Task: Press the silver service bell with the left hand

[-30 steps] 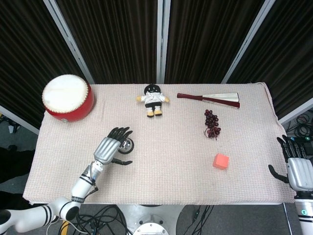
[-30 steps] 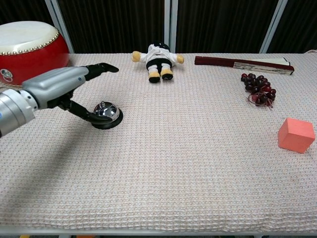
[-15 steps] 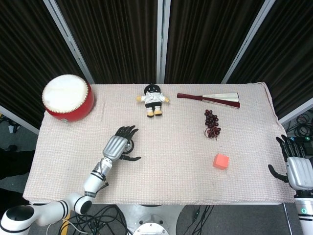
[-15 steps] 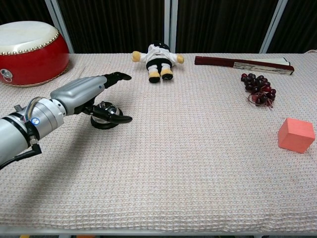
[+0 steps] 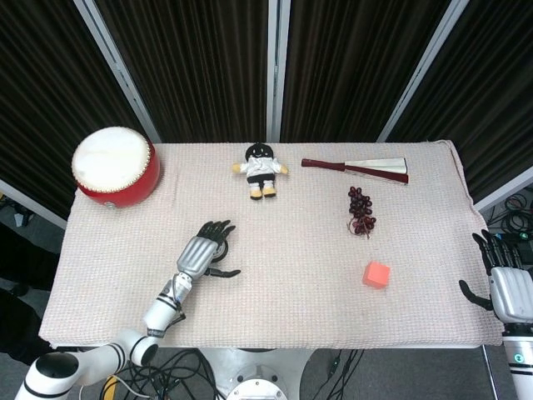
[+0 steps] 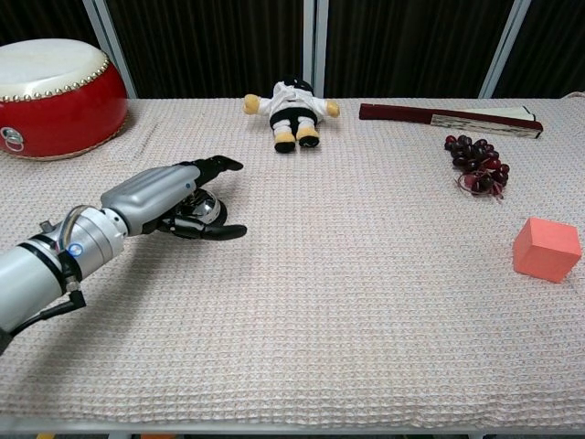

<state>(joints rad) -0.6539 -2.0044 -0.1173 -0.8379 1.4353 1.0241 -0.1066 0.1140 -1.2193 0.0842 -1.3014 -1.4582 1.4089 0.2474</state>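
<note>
The silver service bell (image 6: 211,211) sits on the left half of the cloth-covered table (image 5: 291,250). My left hand (image 6: 170,196) lies palm down right over it, fingers spread and stretched forward, thumb out to the right beside the bell's base. In the head view the left hand (image 5: 205,249) covers about half of the bell. Whether the palm touches the bell's button I cannot tell. My right hand (image 5: 508,289) hangs with fingers apart beyond the table's right edge, holding nothing.
A red drum (image 5: 115,165) stands at the back left. A small doll (image 5: 261,169) lies at the back middle, a folded fan (image 5: 358,168) at the back right. Dark grapes (image 5: 361,212) and a red cube (image 5: 376,274) sit on the right side.
My left hand has slid right over the bell and sunk lower onto it; the bell was beside the fingers before. The right hand has barely moved.
</note>
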